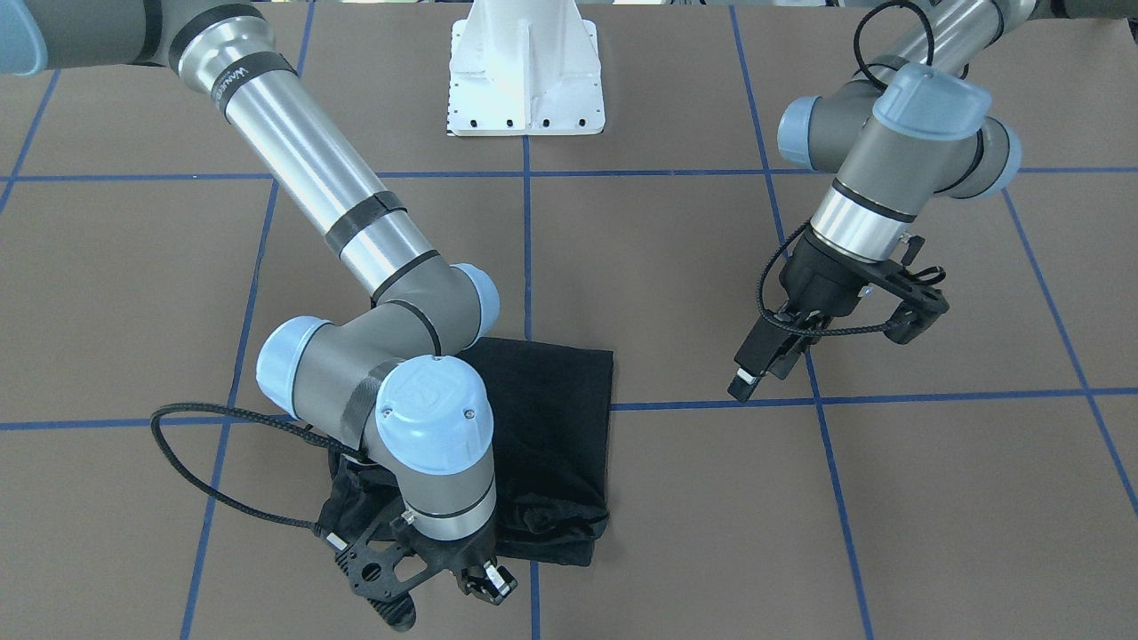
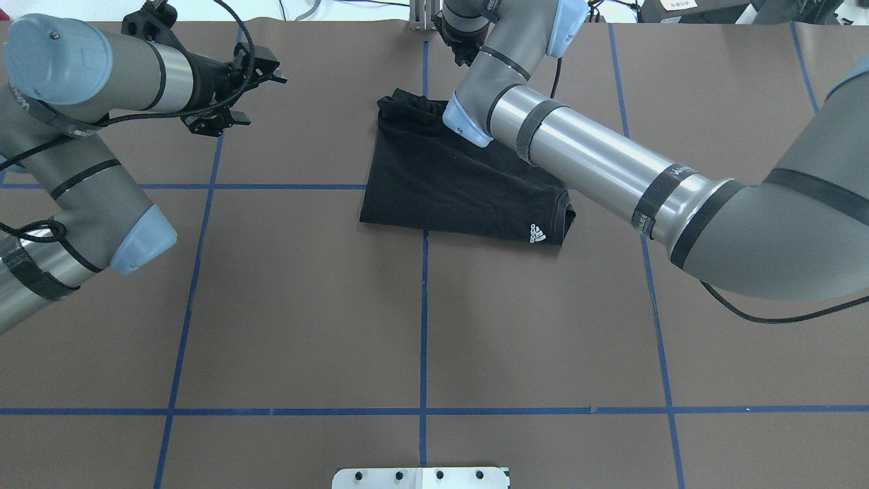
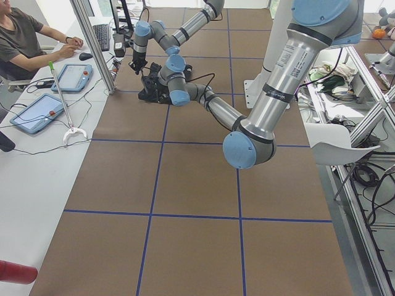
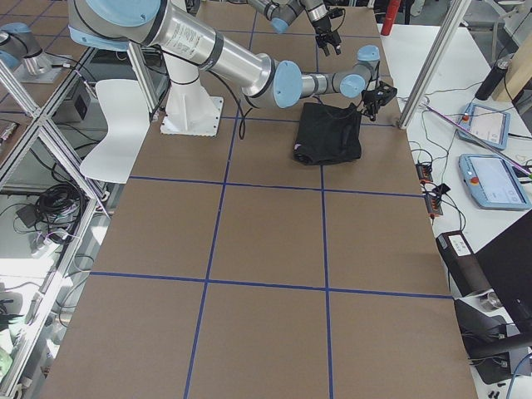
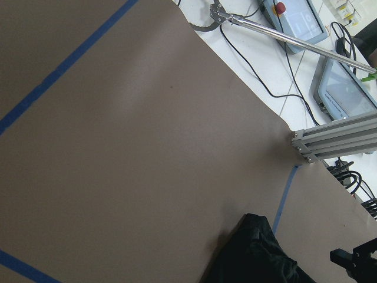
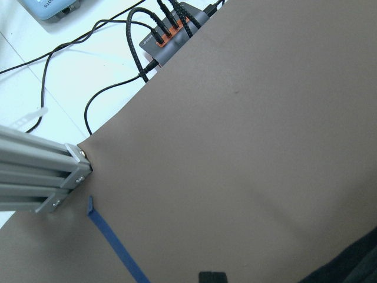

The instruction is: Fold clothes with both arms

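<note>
**Q:** Where is the shirt, and what shape is it in?

**Me:** The black T-shirt [image 2: 455,187] lies on the brown table cover [image 2: 305,305], on the far side from the base, straddling the centre blue tape line [image 2: 423,326]. I log it as a compact, roughly square bundle. The small white logo [image 2: 537,233] faces up at its corner nearest the right arm. The edge nearest the operators' side is bunched and rumpled, not flat. No other print is visible from here.

**Q:** What are the grippers doing?

**Me:** The right gripper [image 1: 484,582] sits just past that rumpled edge, over the table's far rim. Its wrist camera shows only bare cover and a sliver of black cloth at the frame corner, so I judge it is holding nothing. The fingers are closed. The left gripper [image 1: 756,369] hangs clear of the table, well apart from the shirt, fingers drawn close together with nothing between them.

**Q:** Why that arrangement?

**Me:** My reading: the folds are mostly done. The left arm is parked aside so as not to foul the right one, which reaches across the bundle. The bunched edge may want smoothing before I call it finished.
</note>
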Controlling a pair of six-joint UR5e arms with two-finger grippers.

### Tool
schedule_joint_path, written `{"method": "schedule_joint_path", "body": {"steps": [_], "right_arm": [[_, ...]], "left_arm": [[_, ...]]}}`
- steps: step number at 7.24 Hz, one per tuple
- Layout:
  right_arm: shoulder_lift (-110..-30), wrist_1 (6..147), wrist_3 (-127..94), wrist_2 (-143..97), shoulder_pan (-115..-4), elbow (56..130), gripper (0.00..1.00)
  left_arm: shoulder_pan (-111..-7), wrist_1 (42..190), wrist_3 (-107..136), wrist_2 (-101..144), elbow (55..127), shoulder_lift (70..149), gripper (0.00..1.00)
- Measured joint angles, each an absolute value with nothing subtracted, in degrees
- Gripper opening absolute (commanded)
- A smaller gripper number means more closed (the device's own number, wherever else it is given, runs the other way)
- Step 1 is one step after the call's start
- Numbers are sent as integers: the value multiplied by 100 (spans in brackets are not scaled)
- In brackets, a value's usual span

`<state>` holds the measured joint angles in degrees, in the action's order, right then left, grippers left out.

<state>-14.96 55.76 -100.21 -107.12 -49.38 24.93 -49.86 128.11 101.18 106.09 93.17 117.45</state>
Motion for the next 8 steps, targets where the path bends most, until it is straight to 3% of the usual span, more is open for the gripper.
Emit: {"method": "schedule_joint_path", "body": {"steps": [3,4,7,8], "right_arm": [[-1824,5771,-9546,-11606,-5340,2717,0],[-2233,6039,-9522,-11830,-5405,3390,0],[-4707,7879,-8221,-12149,-5528,7454,0],[-5283,8553,-7412,-12181,-5652,8398,0]], "left_arm": [[-4979,12815,10110,10619,9323,11718,96],[-4980,12808,10080,10633,9343,11716,96],[-4994,12774,9110,10753,9929,11189,96],[-5001,12771,8521,10916,10330,10764,96]]}}
